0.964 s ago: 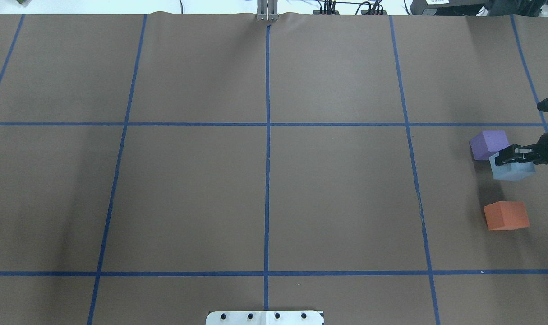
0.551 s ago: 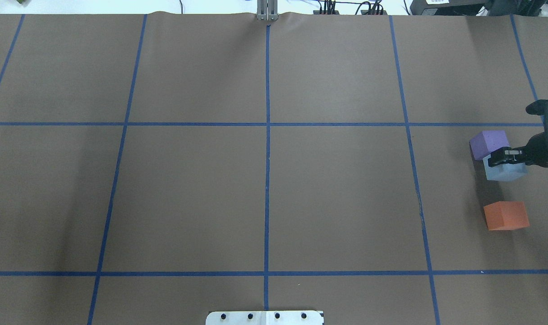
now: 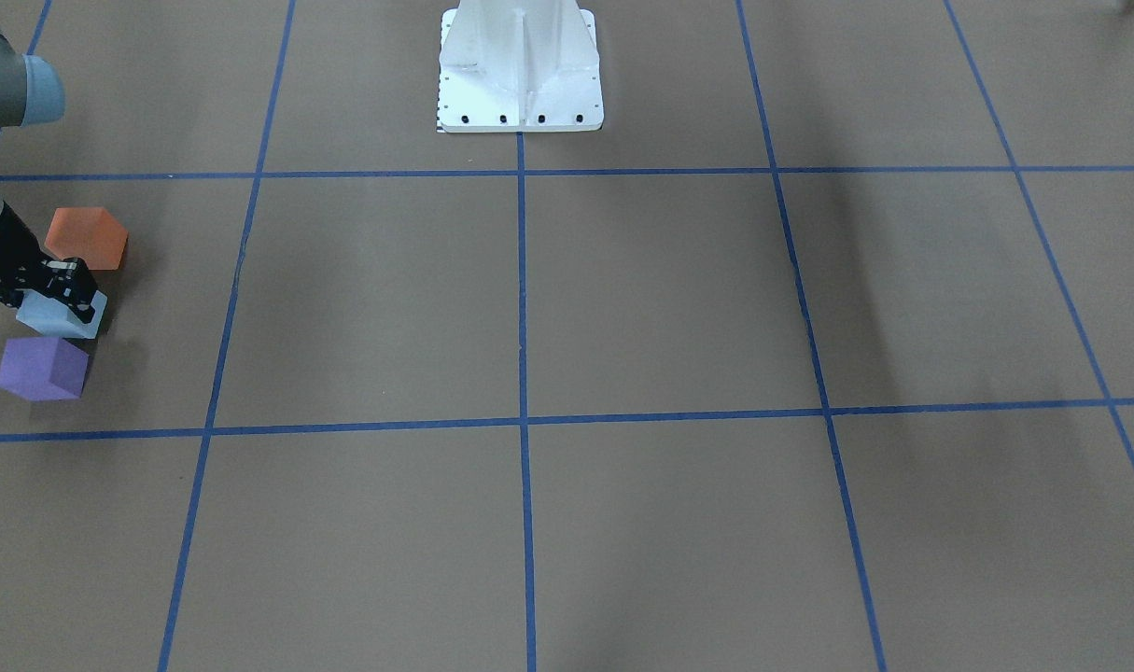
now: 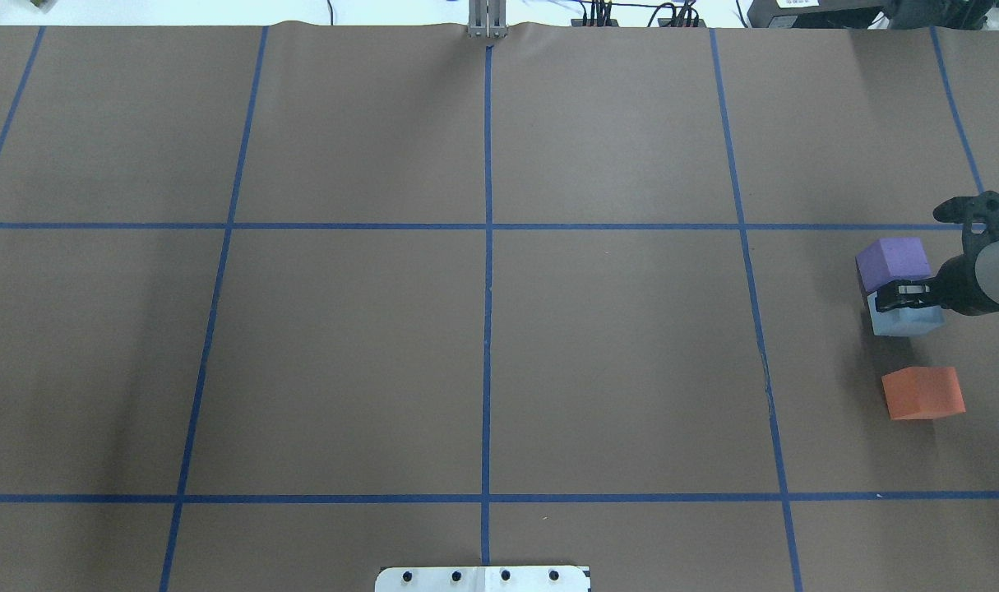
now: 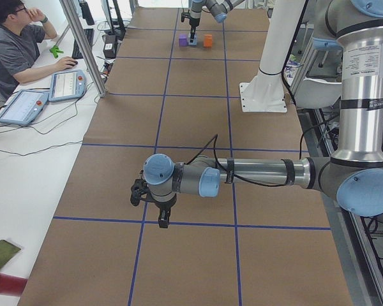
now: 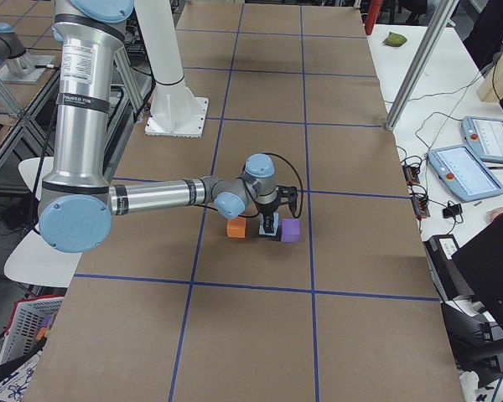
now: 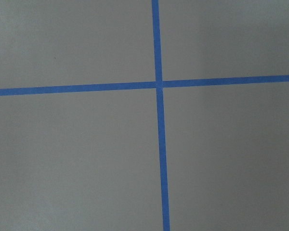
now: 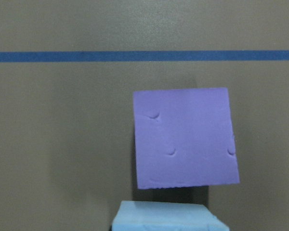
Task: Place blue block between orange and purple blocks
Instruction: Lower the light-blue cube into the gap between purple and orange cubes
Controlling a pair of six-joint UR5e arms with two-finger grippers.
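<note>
My right gripper (image 4: 898, 298) is shut on the light blue block (image 4: 906, 321) and holds it low over the table at the far right. The block sits close beside the purple block (image 4: 894, 259) and apart from the orange block (image 4: 922, 393). In the front view the blue block (image 3: 58, 317) lies between the orange block (image 3: 86, 238) and the purple block (image 3: 42, 369). The right wrist view shows the purple block (image 8: 185, 137) above the blue block's top edge (image 8: 168, 216). My left gripper (image 5: 163, 220) hangs over a tape crossing; I cannot tell whether it is open.
The brown table cover is divided by blue tape lines (image 4: 487, 247). The robot's white base plate (image 3: 520, 103) stands at the near middle edge. An operator (image 5: 13, 44) sits at a side desk with tablets (image 5: 22, 105).
My right gripper has carried the blue block to the overhead view's left, closer under the purple block. The purple and orange blocks have not moved.
</note>
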